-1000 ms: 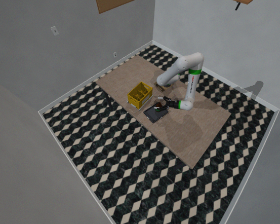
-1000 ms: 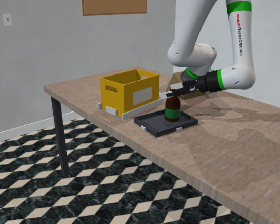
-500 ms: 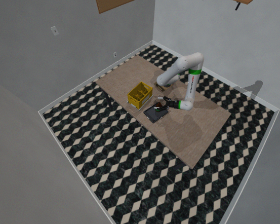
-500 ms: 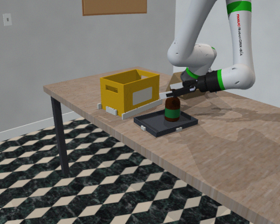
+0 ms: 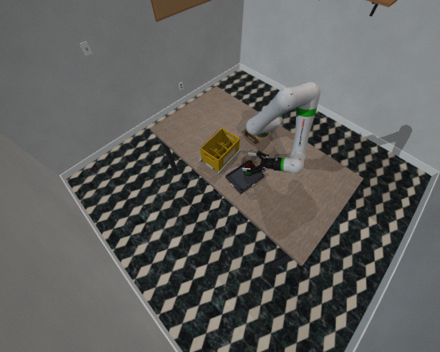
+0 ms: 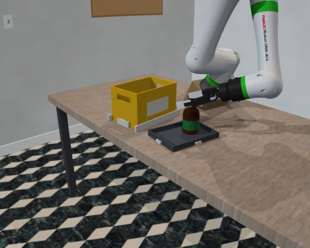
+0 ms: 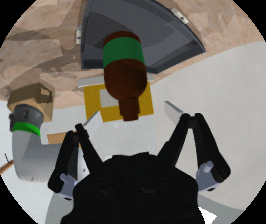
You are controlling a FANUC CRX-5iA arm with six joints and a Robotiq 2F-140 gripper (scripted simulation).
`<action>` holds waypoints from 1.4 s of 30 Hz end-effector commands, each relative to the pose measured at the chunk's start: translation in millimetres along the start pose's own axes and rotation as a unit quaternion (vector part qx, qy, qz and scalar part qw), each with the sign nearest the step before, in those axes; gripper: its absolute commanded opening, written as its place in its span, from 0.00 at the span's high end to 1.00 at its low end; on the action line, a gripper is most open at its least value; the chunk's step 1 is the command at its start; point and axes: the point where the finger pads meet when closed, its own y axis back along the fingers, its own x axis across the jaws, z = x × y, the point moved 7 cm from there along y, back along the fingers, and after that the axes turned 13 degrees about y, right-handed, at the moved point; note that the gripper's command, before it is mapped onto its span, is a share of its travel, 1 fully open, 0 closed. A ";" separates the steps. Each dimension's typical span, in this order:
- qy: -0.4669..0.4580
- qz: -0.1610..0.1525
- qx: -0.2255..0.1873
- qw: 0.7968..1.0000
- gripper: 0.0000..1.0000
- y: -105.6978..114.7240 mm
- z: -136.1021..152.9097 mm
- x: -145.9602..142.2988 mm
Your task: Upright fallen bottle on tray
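A brown bottle (image 6: pixel 190 121) with a green label stands upright on the dark grey tray (image 6: pixel 183 135). It also shows in the top view (image 5: pixel 248 168) and in the wrist view (image 7: pixel 125 80). My gripper (image 6: pixel 189 103) is open wide at the height of the bottle's neck. Its fingers stand on either side of the neck and do not touch it in the wrist view (image 7: pixel 127 125). The yellow crate (image 6: pixel 144 99) sits level on the table to the left of the tray.
White stops (image 6: pixel 158 120) frame the crate's base, and small white clips (image 6: pixel 158 141) sit at the tray's edge. A brown block (image 5: pixel 252 137) lies behind, near the arm's base. The table's front edge runs close to the tray.
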 end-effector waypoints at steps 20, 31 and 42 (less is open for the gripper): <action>0.000 0.000 0.000 1.000 0.00 10.6 28.3 -6.5; 0.000 0.000 0.000 1.000 0.00 18.1 48.3 -11.2; 0.000 0.000 0.000 1.000 0.00 25.3 67.6 -15.7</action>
